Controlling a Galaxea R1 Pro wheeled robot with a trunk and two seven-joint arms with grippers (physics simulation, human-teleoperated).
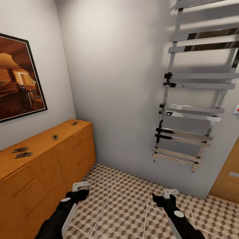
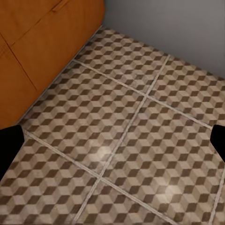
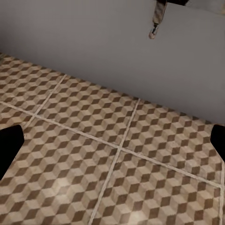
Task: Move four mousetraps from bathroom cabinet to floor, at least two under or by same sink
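Both grippers hang low over the bathroom floor [image 1: 132, 199], and neither carries anything. From the head camera the left gripper [image 1: 80, 186] sits just beside the front of the cabinet [image 1: 49, 166], and the right gripper [image 1: 170, 193] is out over bare tile, nearer the wall with the chrome towel rack [image 1: 192, 99]. In each wrist view the two dark fingertips sit at opposite edges of the picture with patterned tile between them, so both pairs of fingers stand well apart.

All four mousetraps lie on the flat top of the cabinet, none on the floor yet. Two of them [image 1: 22, 152] lie close together toward the near end; a third [image 1: 54, 136] lies further along, and the fourth [image 1: 75, 123] is near the far end by the corner. A framed picture [image 1: 18, 79] hangs above the cabinet, and part of a wooden door [image 1: 229, 176] shows at the right.

Each mousetrap looks like a thin, stiff little board, so it should be very light and will not bend in a grip. Lying flat on a smooth top, it may slide away rather than lift if pushed from one side. The safest hold is probably across the two long edges of the board, fingers coming straight down and clear of the wire. The near pair lie so close that a finger may nudge one while taking the other.
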